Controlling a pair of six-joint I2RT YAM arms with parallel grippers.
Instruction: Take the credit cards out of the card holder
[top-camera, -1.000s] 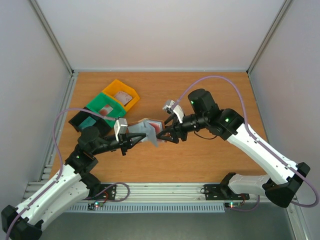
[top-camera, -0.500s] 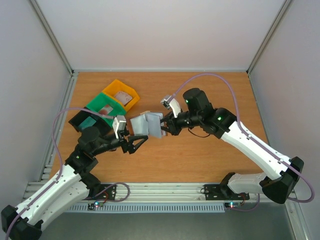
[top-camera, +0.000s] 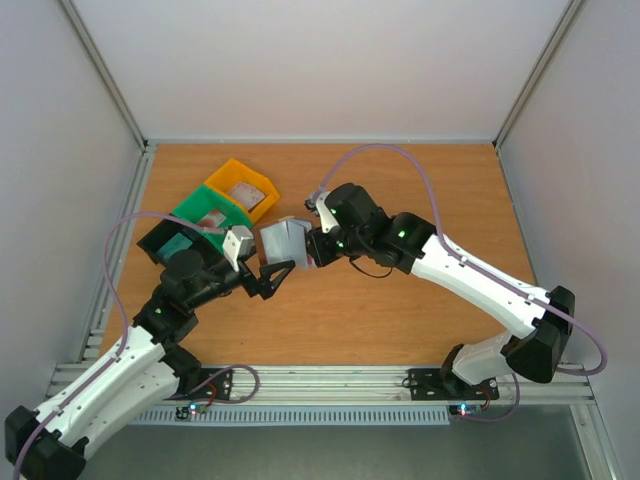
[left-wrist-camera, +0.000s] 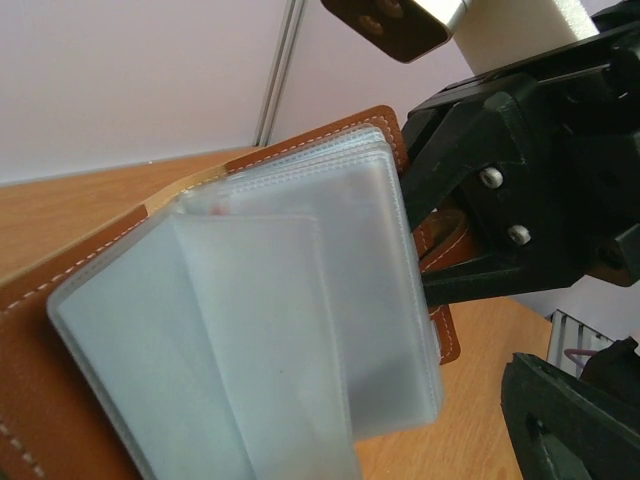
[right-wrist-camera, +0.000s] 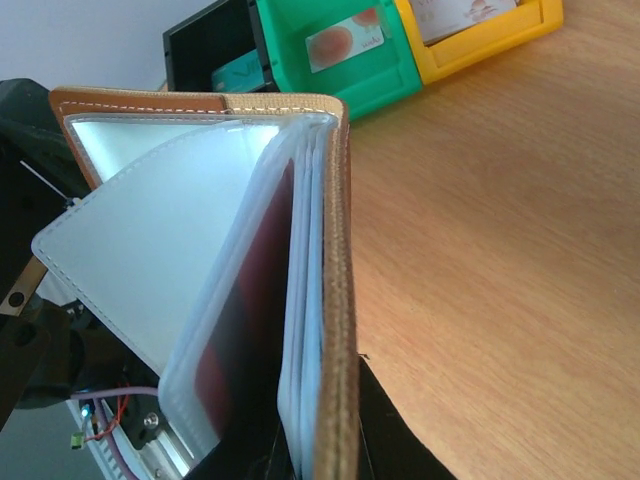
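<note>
Handover done: left hand has let go and stands spread, right hand now pinches the card holder open above the desk; credit card still sleeved, extraction pending.

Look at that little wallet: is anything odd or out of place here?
Only mildly: the card holder is in mid-air, pinched by the right end effector, its clear sleeves fanned open. A red card sits in one sleeve. Nothing looks spilled or damaged.
</note>
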